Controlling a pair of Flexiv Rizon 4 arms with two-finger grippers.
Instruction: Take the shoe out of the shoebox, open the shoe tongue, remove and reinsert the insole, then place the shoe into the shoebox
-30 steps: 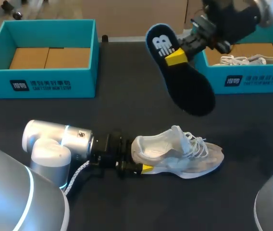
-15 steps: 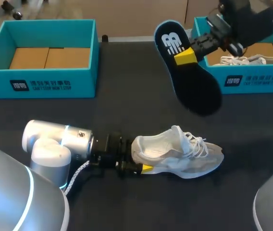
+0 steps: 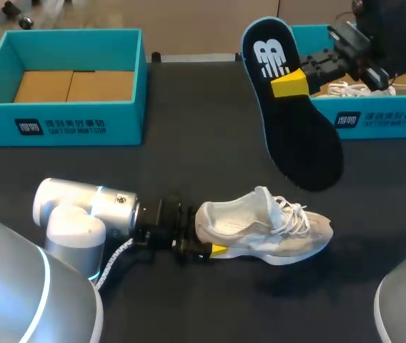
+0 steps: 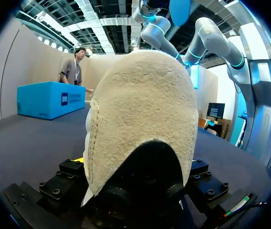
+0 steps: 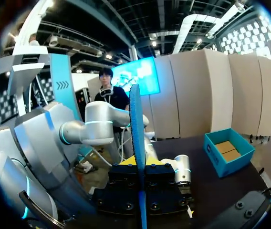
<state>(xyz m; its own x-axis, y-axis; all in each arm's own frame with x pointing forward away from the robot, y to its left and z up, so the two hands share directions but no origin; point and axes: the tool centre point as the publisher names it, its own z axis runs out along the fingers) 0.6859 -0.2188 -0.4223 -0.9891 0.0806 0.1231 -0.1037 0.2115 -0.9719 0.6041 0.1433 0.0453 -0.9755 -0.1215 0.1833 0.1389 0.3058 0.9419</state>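
Insole (image 3: 299,121) was held aloft, clamped by right gripper (image 3: 289,84), shoe (image 3: 267,232) heel gripped by left gripper (image 3: 206,243); reinsertion was judged next, toe-first alignment over the opening required.

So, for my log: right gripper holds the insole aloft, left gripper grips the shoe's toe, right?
Not the toe: the head view shows the left gripper gripping the shoe by its heel. The right gripper does hold the insole aloft.

Bright even overhead light, soft shadow under shoe (image 3: 260,232), matte table (image 3: 189,157)
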